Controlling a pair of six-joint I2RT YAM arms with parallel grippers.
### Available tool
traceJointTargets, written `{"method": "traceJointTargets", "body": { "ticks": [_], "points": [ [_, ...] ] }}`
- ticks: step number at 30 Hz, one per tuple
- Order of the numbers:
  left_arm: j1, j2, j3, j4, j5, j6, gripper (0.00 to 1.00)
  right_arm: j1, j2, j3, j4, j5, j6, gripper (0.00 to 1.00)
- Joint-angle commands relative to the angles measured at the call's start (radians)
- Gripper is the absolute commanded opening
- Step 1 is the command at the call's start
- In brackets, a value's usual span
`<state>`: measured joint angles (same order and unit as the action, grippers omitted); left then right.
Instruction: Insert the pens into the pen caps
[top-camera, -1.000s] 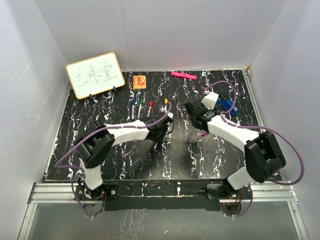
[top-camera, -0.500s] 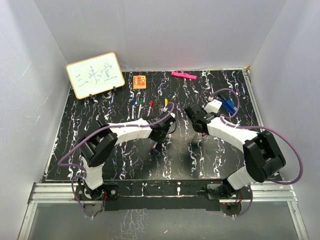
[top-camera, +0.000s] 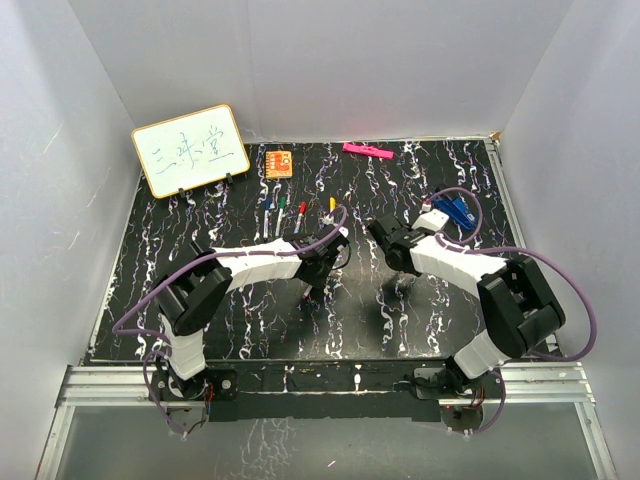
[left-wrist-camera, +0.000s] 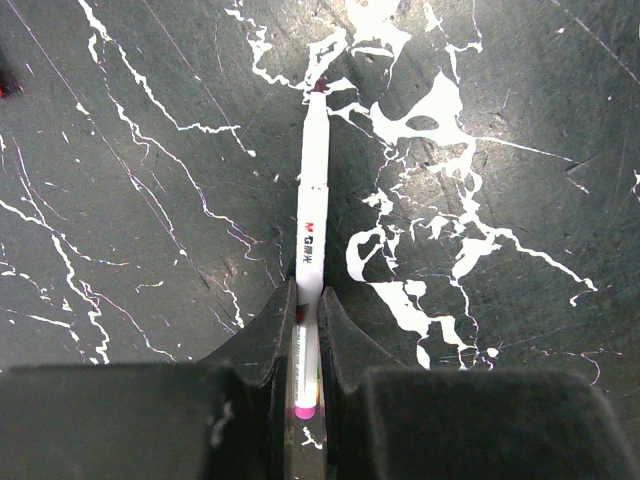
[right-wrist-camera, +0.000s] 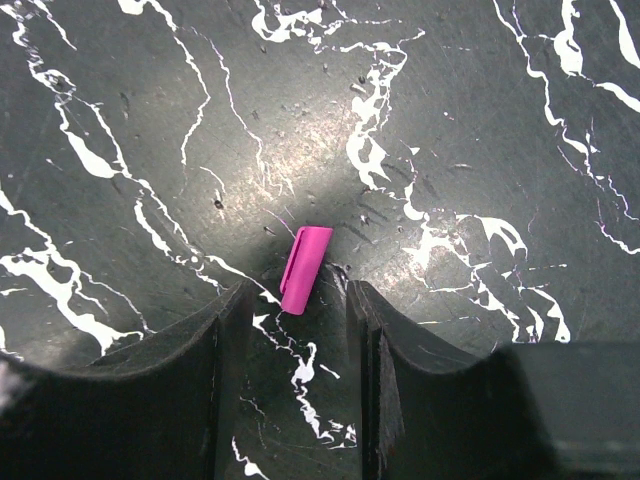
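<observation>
In the left wrist view a white-barrelled pen (left-wrist-camera: 310, 230) lies on the black marbled table, dark tip pointing away and pink end between my fingers. My left gripper (left-wrist-camera: 307, 300) is shut on its rear half; from above, the left gripper (top-camera: 318, 275) sits low at the table's middle. A small magenta pen cap (right-wrist-camera: 304, 270) lies flat on the table. My right gripper (right-wrist-camera: 300, 295) is open with a finger on either side of the cap's near end; the cap sits nearer the left finger and is apart from the right one. The top view shows the right gripper (top-camera: 398, 262) low, right of centre.
Several more pens with coloured ends (top-camera: 285, 212) lie in a row behind the left gripper. A whiteboard (top-camera: 190, 150), a small orange block (top-camera: 279, 163) and a pink bar (top-camera: 366, 151) stand along the back. A blue clip-like object (top-camera: 455, 210) lies at the right.
My left gripper has closed on the pen. The right gripper has dropped toward the magenta cap, its jaws narrowing a little.
</observation>
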<state>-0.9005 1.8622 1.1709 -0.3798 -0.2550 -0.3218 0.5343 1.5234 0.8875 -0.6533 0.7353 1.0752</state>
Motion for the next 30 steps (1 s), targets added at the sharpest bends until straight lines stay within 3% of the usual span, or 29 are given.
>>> {"method": "traceJointTargets", "body": {
  "ticks": [1, 30],
  "points": [
    [0.007, 0.086, -0.074, -0.185, 0.002, 0.004, 0.00, -0.003, 0.013, -0.007, 0.033, 0.036, 0.007, 0.40],
    [0.008, 0.123, -0.054, -0.182, 0.008, 0.018, 0.00, -0.081, 0.061, -0.087, 0.174, -0.094, -0.044, 0.37]
  ]
}}
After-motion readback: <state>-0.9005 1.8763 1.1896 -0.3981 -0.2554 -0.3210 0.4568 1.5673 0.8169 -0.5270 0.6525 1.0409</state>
